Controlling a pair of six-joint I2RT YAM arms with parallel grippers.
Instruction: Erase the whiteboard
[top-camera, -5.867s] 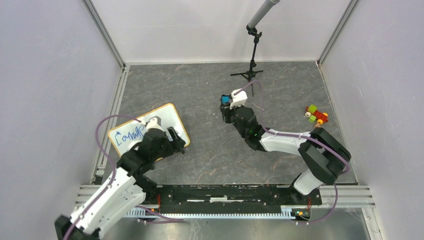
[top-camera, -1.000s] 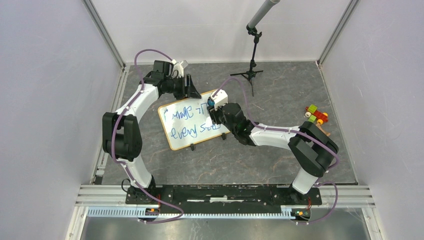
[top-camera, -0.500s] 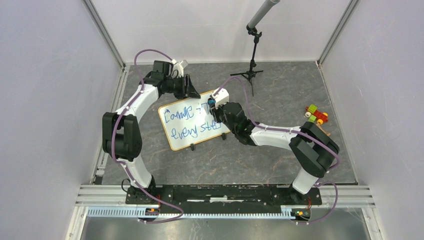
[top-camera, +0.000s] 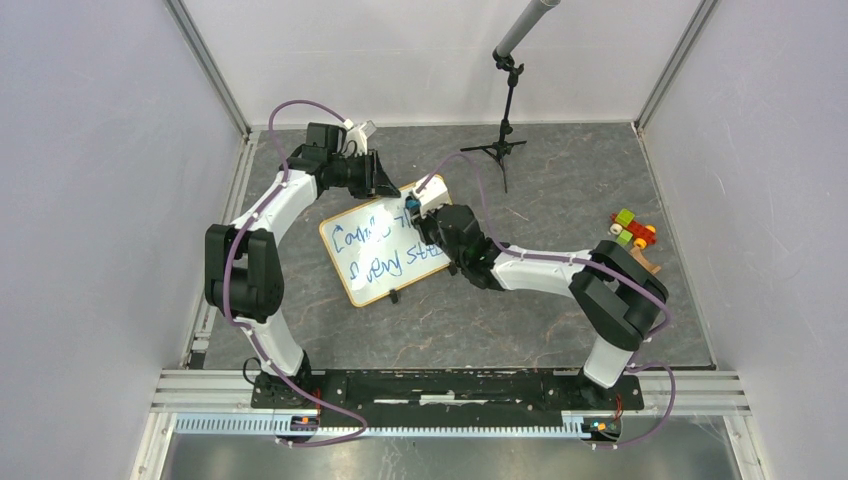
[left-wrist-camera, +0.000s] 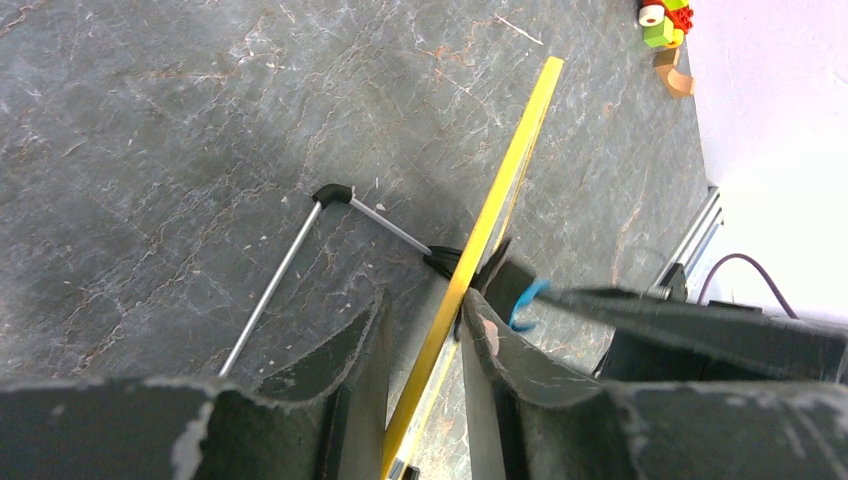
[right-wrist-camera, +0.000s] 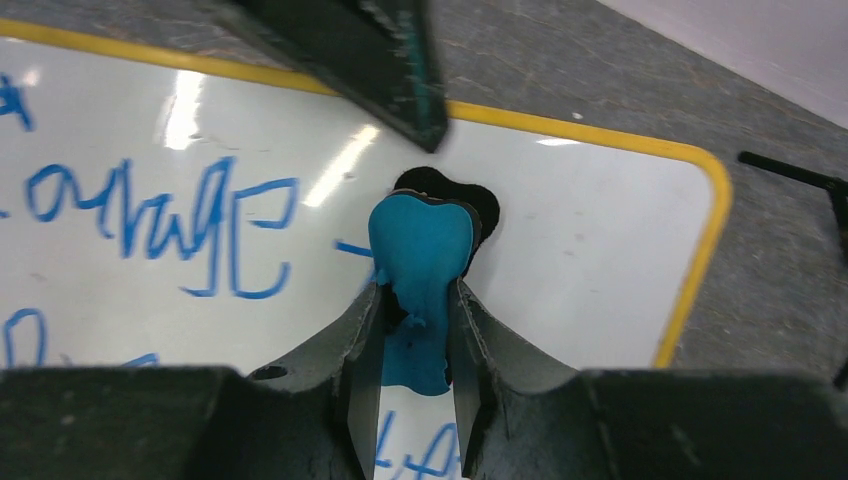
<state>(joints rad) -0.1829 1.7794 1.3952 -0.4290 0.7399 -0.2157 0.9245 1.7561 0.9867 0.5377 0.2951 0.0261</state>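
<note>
Closest to the arm bases, the whiteboard (top-camera: 375, 250) sits left of centre on the grey bench (top-camera: 560, 170), its near edge carrying a small black clip foot (top-camera: 395, 296). Two lines of blue handwriting (right-wrist-camera: 190, 220) cover most of its face.

Just beyond, the right pincer (right-wrist-camera: 415, 292) is clamped on a blue eraser (right-wrist-camera: 420, 250), whose tip sticks out past the fingertips and meets the white surface at the board's far right part. The writing runs leftward from this pincer. Ahead of it the face is bare white up to the rounded yellow-framed corner.

Farther on, the left pincer (left-wrist-camera: 424, 305) grips the board's far edge. In its wrist view the yellow frame runs edge-on between the two fingers (left-wrist-camera: 480, 345) and touches both, so the board is pinched there. Ahead of those fingertips a black clip holds a thin metal rod (left-wrist-camera: 270, 290) that lies on the bench.

Well to the right of both pincers lies a cluster of coloured blocks (top-camera: 632, 230). Beyond them, at the back, stands a black tripod stand (top-camera: 503, 140).
</note>
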